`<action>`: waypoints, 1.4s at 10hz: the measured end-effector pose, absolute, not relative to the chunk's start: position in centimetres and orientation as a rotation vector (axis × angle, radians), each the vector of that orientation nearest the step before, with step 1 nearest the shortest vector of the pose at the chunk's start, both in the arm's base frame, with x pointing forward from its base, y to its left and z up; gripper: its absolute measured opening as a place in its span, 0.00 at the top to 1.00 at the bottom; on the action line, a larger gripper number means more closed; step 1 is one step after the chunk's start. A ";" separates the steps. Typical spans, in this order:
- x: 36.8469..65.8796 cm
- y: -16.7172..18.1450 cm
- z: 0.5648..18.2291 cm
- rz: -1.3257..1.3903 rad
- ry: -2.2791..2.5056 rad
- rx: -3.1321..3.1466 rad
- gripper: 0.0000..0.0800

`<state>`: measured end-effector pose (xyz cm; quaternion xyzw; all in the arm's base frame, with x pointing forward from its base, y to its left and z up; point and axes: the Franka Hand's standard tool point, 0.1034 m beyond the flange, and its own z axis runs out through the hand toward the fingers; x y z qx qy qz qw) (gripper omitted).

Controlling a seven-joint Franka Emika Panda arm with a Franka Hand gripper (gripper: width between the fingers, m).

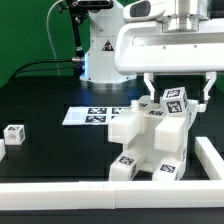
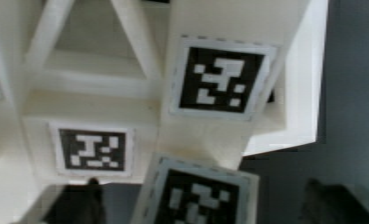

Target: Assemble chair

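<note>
The gripper [image 1: 178,92] hung with its jaws spread wide, one finger [image 1: 207,92] on each side of the top block [image 1: 175,102] of the half-built chair [image 1: 150,140]. Neither finger seemed to press the block, so nothing looked held. The wrist view showed the same: white tagged faces close below the camera, with dark fingertips apart at either side.

The chair lay tipped over with its chunky white legs pointing at the exterior camera, toward the exterior view's right and in the corner of the rail [image 1: 90,190]. Judged by its look, the plastic was stiff and fairly light, with smooth faces that could slide in a weak pinch. The flat opposite sides of the top block seemed the best place to take hold. Whether the joints would stay seated in a lift by that block could not be told.

One small block [image 1: 13,133] lay well apart at the exterior view's left, on the black table [image 1: 50,110]. The marker board [image 1: 95,114] lay flat behind the chair, near the arm's base [image 1: 100,55]. A green backdrop [image 1: 25,30] closed off the room behind.
</note>
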<state>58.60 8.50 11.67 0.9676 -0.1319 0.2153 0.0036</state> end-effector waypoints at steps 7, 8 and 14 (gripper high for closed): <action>58.7 6.8 13.5 0.346 -0.434 3.100 0.19; 59.6 6.7 14.3 0.272 -0.486 3.120 0.19; 60.0 7.5 12.9 -0.013 -0.601 3.118 0.19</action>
